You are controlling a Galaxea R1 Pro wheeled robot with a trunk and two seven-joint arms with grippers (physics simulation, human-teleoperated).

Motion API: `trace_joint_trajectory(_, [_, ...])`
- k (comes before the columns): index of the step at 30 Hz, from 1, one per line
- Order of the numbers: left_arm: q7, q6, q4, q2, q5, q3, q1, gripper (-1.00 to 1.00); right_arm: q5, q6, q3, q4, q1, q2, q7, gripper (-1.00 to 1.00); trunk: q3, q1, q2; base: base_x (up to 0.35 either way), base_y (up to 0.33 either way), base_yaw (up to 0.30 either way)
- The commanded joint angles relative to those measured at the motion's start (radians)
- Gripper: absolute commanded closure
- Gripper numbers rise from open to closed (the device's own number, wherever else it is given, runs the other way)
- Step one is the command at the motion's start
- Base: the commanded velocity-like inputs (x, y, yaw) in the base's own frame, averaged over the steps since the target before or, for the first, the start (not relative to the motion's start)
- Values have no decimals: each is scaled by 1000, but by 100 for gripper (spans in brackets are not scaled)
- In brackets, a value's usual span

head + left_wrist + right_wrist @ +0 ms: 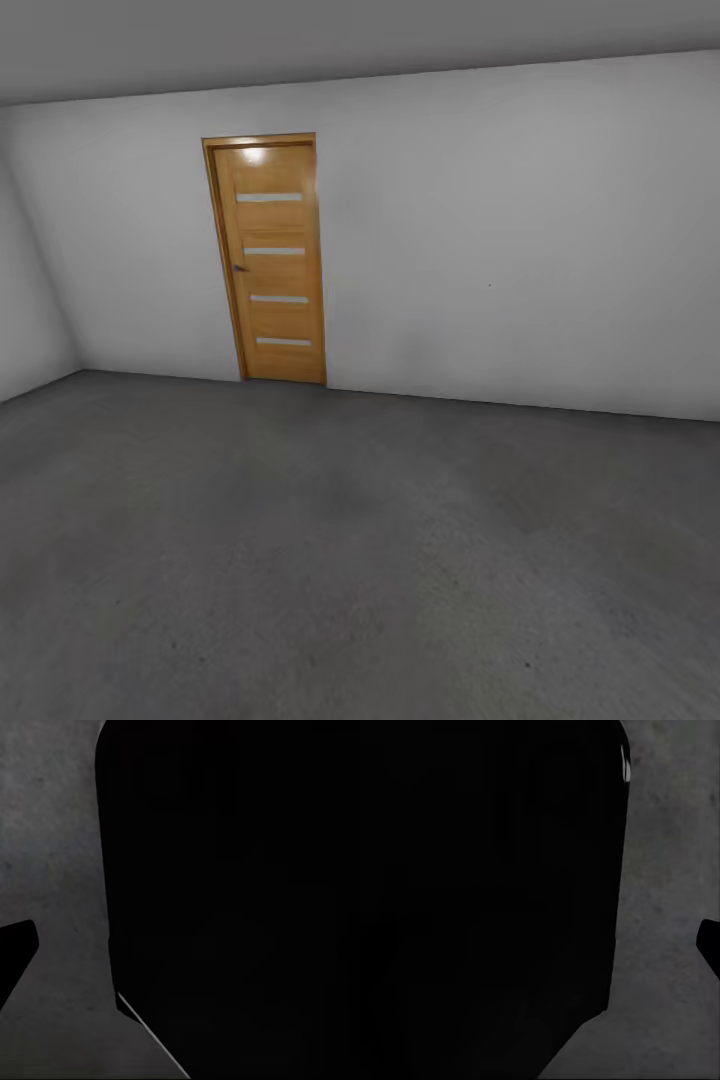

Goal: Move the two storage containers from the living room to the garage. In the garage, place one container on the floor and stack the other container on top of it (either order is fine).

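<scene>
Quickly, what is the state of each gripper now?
Left gripper: cannot be told; dark shapes block the wrist view.
Right gripper: cannot be told, same reason.

A bare garage-like room is shown. A dark grey, mottled concrete floor (360,560) is seen spreading across the lower part of the head view, and the same grey concrete surface (52,870) is seen in the left wrist view and in the right wrist view (667,870). Plain white walls (520,240) are met by a grey ceiling (300,40). An orange-brown wooden door with four frosted strips (272,262) is set, closed, in the far wall.
</scene>
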Motion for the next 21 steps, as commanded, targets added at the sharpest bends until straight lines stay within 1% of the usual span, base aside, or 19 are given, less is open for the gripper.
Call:
trace_joint_trajectory(1, [2,-6,-6,6,2,-2,-2,-100,6,4,6,-2,0,4,5,-100,0,0,0,0,0,0])
trace_joint_trajectory(6, [2,-11,-19,8,2,-2,-2,-100,7,3,34,-2,0,3,7,-100,0,0,0,0,0,0])
trace_joint_trajectory(12, [3,-35,-39,13,4,-1,-2,-100,-18,-22,68,0,0,3,7,-100,0,0,0,0,0,0])
trace_joint_trajectory(18, [3,-39,-41,15,2,-2,-2,-100,-22,-36,102,0,0,3,7,-100,0,0,0,0,0,0])
trace_joint_trajectory(21, [2,-42,-41,13,6,2,-2,-100,-23,-36,118,0,0,3,7,-100,0,0,0,0,0,0])
